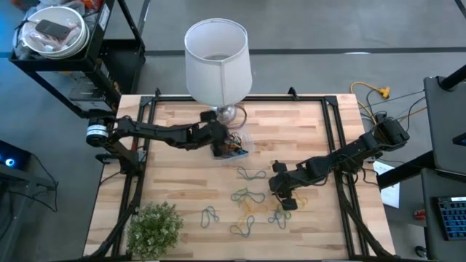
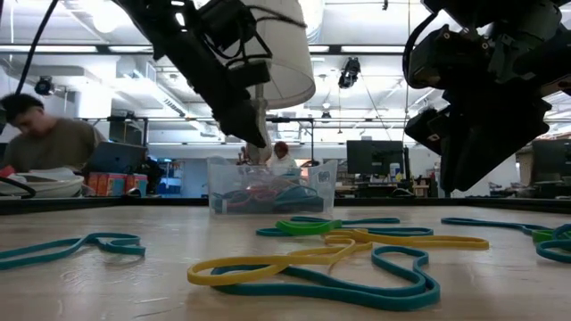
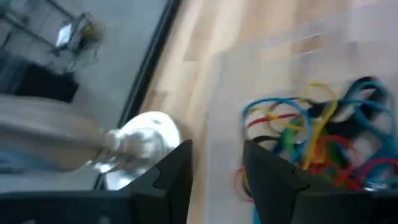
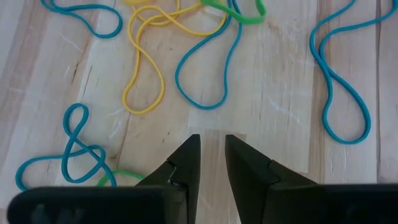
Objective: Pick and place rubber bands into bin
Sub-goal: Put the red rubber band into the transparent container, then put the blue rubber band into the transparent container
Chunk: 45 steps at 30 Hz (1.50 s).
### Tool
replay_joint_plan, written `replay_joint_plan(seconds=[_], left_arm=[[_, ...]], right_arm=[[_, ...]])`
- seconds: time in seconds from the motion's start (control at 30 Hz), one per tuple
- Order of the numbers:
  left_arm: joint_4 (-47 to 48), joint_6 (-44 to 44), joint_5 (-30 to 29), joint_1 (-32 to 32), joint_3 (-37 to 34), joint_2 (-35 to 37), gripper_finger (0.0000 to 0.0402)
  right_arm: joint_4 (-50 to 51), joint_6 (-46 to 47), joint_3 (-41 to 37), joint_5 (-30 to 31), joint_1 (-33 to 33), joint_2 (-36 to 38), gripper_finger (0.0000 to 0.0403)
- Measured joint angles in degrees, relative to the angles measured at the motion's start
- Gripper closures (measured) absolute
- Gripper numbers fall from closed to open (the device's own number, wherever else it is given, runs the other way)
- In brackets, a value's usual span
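We see maybe half the rubber bands [image 1: 251, 204] binned [image 1: 234, 148]; left gripper [image 3: 217, 168] open above it, right gripper [image 4: 212, 158] slightly parted, empty.

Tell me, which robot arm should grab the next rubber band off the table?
Probably the right. Its gripper hangs right over the loose rubber bands, fingers slightly apart and empty. The left gripper is far from them, up at the bin beside the lamp.
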<state>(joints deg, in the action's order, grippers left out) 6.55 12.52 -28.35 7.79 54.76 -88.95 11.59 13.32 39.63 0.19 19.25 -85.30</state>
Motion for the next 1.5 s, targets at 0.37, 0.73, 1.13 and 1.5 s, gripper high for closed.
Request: replay_joint_plan(seconds=[0.37, 0.73, 1.13, 1.5], left_arm=[[1.09, 2.81, 16.84, -0.03, 0.11, 0.07, 0.0276], [1.05, 1.3, 23.84, -8.03, 0.09, 0.13, 0.0276], [3.25, 1.57, 23.79, -22.81, -0.2, 6.78, 0.0276], [3.3, 3.71, 11.78, -37.39, -1.99, 14.36, 0.0276]], right_arm=[[-0.26, 0.01, -0.62, 0.0, 0.0, 0.0, 0.0335], [-6.21, -2.47, -2.05, 2.48, -0.02, 0.0, 0.0335], [-10.48, -6.49, -4.22, 13.9, -1.49, -0.07, 0.0335], [-19.25, -8.42, -9.32, 11.3, -6.71, -0.09, 0.0335]])
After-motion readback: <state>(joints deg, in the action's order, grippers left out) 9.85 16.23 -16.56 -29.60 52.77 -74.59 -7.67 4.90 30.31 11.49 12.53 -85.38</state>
